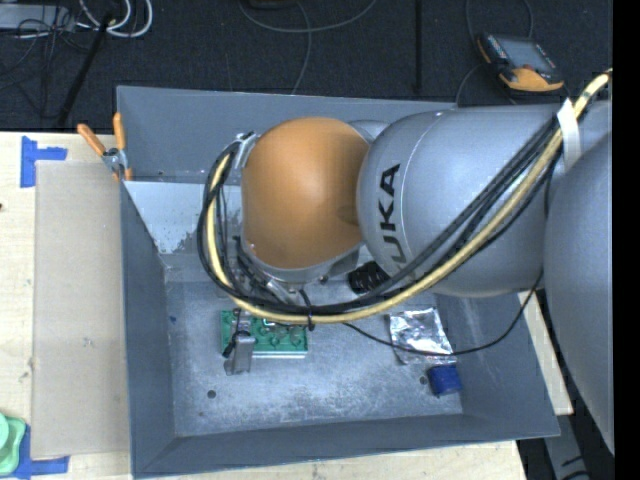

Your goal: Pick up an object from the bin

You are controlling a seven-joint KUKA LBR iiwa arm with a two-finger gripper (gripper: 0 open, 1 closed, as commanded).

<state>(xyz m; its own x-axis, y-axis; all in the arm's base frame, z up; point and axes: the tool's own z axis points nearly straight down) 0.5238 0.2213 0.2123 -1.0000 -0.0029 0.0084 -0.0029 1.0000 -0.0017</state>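
Camera view: arm [470, 208] reaches in from the right, with an orange cover [300, 193] at the wrist over the bin's [150, 368] middle left. Black and yellow cables [212, 238] loop round the cover. Gripper [243, 340] sits low under the cover, near the floor at centre left. Cannot tell whether it is open or closed; most of it is hidden by the wrist. A green flat piece [285, 341], like a small board, lies on the floor right at the gripper's tip, touching or just beside it, stretching to its right. Whether it is gripped cannot be told. Crumpled silver foil [420, 333] lies well to the right, and a small blue block [443, 380] just below it. The arm's shell reads "UKA" [392, 213], running vertically; any letter before it is hidden.
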